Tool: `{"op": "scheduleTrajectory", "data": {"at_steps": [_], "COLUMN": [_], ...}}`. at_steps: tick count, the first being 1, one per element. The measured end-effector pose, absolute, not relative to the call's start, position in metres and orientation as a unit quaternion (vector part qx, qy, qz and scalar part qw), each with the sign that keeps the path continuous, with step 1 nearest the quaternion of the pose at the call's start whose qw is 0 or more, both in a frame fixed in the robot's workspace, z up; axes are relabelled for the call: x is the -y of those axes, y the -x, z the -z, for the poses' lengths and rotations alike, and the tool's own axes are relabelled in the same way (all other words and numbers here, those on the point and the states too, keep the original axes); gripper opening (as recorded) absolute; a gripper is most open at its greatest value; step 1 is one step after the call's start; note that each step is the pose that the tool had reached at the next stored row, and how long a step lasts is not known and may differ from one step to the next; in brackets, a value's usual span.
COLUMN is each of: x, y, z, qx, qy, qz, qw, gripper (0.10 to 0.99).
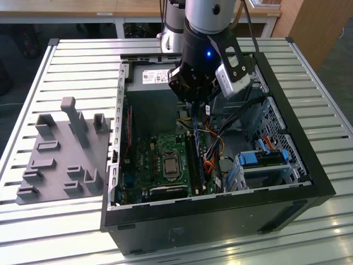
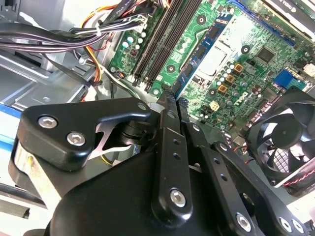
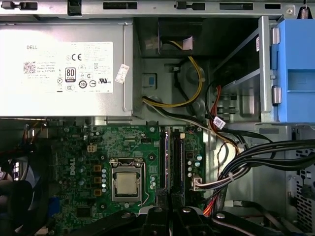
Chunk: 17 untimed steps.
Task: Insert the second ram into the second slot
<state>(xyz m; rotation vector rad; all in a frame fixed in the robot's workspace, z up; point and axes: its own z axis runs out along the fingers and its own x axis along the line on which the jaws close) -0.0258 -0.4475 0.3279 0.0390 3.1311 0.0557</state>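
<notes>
My gripper [image 1: 194, 105] hangs at the open case's rim, above the far end of the memory slots [image 1: 196, 160]. In the second wrist view the fingers [image 2: 166, 123] are closed on the end of a blue memory stick, which sticks out from between their tips. The black slots [image 2: 162, 34] run across the green motherboard [image 2: 236, 59] just ahead of the tips. In the first wrist view the gripper [image 3: 170, 197] sits at the near end of the slots [image 3: 171, 157]. The blue stick [image 1: 195, 141] lies along the slots. I cannot tell whether it is in a slot.
The power supply [image 3: 64, 64] and loose cable bundles [image 3: 256, 157] flank the slots. A blue drive cage [image 1: 265, 157] stands at the exterior view's right, and a fan [image 2: 280, 142] sits by the board. A grey fixture [image 1: 60, 154] lies on the slatted table, left of the case.
</notes>
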Motion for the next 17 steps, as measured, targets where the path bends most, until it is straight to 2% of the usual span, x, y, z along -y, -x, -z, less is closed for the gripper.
{"op": "scheduleTrajectory", "data": {"at_steps": [17], "x": [0.4499], "y": [0.0258], "z": [-0.3239], "qx": [-1.000], "qy": [-0.012], "qz": [-0.018], "qw": [0.005], "gripper": [0.137]}}
